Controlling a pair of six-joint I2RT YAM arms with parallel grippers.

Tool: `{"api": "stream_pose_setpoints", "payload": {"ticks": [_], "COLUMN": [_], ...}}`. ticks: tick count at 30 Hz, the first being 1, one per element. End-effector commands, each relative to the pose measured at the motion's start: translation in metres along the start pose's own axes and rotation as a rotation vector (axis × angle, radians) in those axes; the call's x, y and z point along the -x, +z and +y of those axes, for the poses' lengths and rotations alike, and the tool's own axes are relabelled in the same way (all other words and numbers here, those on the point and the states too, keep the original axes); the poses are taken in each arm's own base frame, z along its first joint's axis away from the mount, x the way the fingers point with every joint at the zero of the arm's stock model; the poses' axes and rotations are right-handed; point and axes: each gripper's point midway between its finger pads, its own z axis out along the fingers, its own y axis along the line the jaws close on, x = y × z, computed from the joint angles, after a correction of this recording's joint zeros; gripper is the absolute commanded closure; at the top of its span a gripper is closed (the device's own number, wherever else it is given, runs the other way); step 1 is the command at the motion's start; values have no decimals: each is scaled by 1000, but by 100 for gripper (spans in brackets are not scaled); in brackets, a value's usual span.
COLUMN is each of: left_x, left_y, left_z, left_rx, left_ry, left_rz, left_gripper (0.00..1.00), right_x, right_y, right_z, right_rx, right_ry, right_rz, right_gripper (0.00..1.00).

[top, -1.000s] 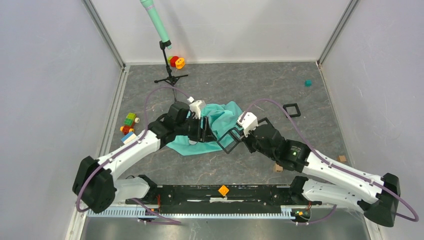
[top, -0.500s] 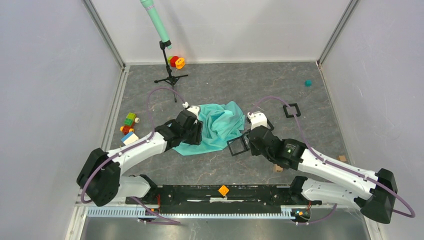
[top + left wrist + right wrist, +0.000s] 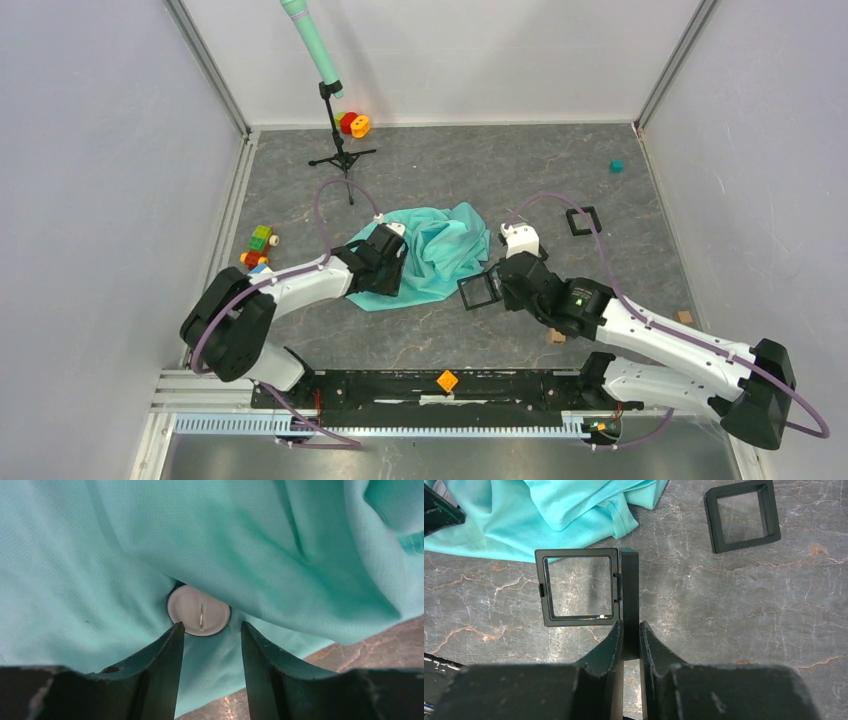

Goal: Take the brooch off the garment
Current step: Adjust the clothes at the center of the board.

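The turquoise garment (image 3: 440,250) lies crumpled mid-table and fills the left wrist view (image 3: 225,540). A round white brooch (image 3: 199,611) with a thin metal pin across it sits on the cloth, half under a fold. My left gripper (image 3: 211,626) is open over the garment's left part (image 3: 390,262), its fingertips just short of the brooch on either side. My right gripper (image 3: 630,625) is shut on the edge of a black hinged case (image 3: 576,586), held open just off the garment's right hem (image 3: 478,290).
A second black square frame (image 3: 583,220) lies right of the garment. Coloured blocks (image 3: 258,250) sit at the left. A small tripod stand (image 3: 338,150) and a red-orange toy (image 3: 353,124) are at the back; a teal cube (image 3: 616,166) lies back right and wooden cubes (image 3: 556,336) lie near the right arm.
My left gripper has drawn back to the left side of the garment, and its jaws have narrowed a little. The right gripper has carried the case off the cloth to the right.
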Motion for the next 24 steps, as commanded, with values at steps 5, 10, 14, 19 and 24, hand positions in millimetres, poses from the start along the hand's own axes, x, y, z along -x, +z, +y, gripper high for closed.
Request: {"api": "stream_pose_setpoints", "payload": {"ticks": [5, 10, 14, 19, 24], "left_x": [22, 31, 38, 45, 41], "left_y": [12, 6, -8, -21, -16], "left_z": [11, 12, 8, -4, -10], "left_rx": [112, 117, 79, 3, -27], "left_ry": [17, 17, 6, -2, -10], "left_rz": [-49, -96, -140, -170, -127], "left_gripper": [52, 78, 84, 91, 85], "right_x": [5, 6, 5, 4, 3], "right_y": [0, 0, 0, 0, 0], "right_z": [5, 7, 8, 7, 7], "right_rx": [34, 44, 51, 54, 59], "right_ry": [53, 55, 56, 57, 60], "right_rz": [-37, -39, -38, -40, -40], "right_gripper": [100, 100, 100, 100, 100]}}
